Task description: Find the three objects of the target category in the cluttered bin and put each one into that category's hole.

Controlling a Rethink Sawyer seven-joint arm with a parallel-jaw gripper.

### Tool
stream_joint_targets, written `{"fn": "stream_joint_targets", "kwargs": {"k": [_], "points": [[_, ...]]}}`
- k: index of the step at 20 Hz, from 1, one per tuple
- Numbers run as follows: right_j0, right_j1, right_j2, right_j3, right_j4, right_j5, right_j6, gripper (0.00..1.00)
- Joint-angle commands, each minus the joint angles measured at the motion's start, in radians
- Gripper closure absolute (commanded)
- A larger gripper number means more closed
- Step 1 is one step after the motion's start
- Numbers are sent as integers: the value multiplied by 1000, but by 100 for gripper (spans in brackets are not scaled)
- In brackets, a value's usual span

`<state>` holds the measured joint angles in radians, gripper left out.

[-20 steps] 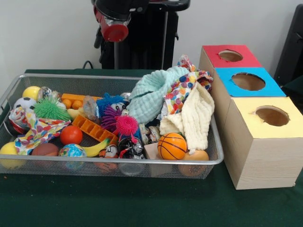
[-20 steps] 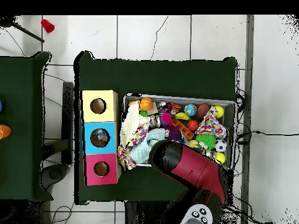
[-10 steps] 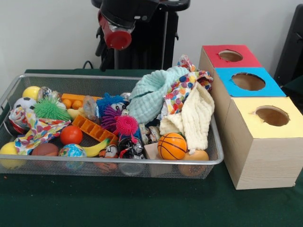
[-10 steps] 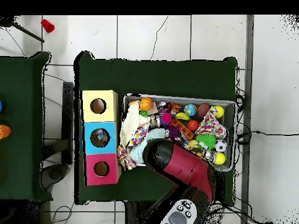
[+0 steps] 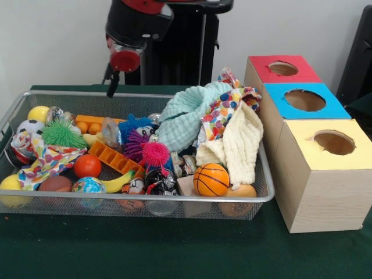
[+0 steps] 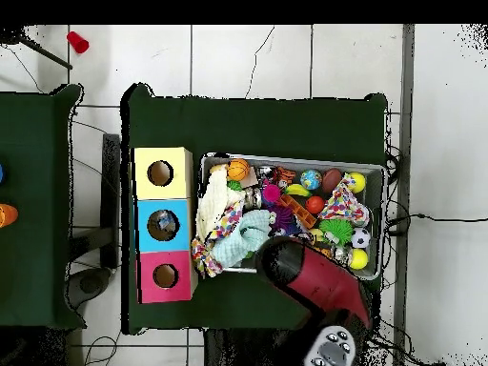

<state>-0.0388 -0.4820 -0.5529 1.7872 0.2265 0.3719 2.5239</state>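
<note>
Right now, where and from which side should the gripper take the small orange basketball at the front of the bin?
Probably from straight above, closing across its widest part. The basketball sits exposed on top of the clutter, but the cream cloth crowds one side and the bin rim the front.

The bin is shiny wire mesh. The boxes look like pale wood. Soft cloths lie inside, on a dull green surface.

Robotics lab setting. A green-clothed bench stood on a pale tiled floor with loose cables trailing over it. Staged test props: wire-mesh bin of mixed toys, three wooden boxes with colour-coded holed tops. Plain white wall behind.
</note>
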Motion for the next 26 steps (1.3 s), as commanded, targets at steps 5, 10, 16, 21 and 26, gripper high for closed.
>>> {"fn": "stream_joint_targets", "kwargs": {"k": [5,10,16,21,26], "points": [[-204,-226,382,33,-336,161,-479,0],[-285,-273,529,63,-455,157,-539,0],[-355,-282,631,62,-555,172,-587,0],[-395,-277,687,44,-637,193,-653,0],[-463,-214,766,13,-715,173,-704,0]]}}
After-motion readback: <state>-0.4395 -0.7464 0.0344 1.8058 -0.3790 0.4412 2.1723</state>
